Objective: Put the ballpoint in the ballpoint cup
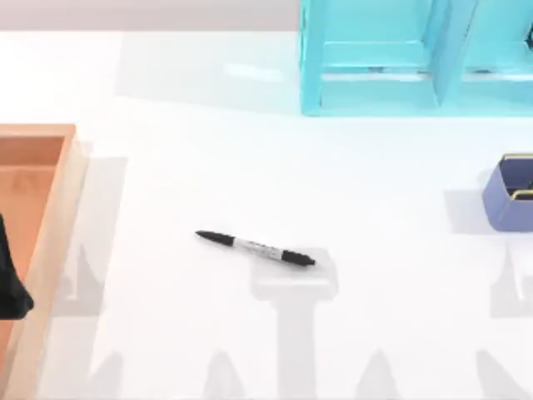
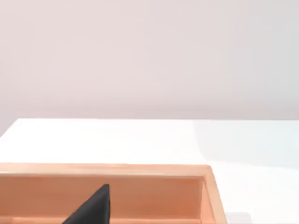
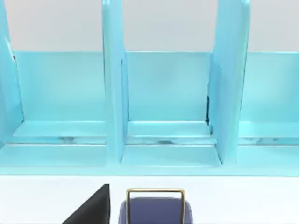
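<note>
Black-tipped and white-barrelled, the pen (image 1: 256, 248) is lying flat mid-table, well apart from the cup (image 1: 510, 193) sitting at the right edge. Probably light, stiff, slick; grip mid-barrel. Whether either gripper is spread, I cannot tell.

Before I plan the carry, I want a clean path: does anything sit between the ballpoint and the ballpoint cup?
Nothing visible does. The ballpoint lies mid-table; only bare white tabletop separates it from the ballpoint cup at the right edge.
</note>
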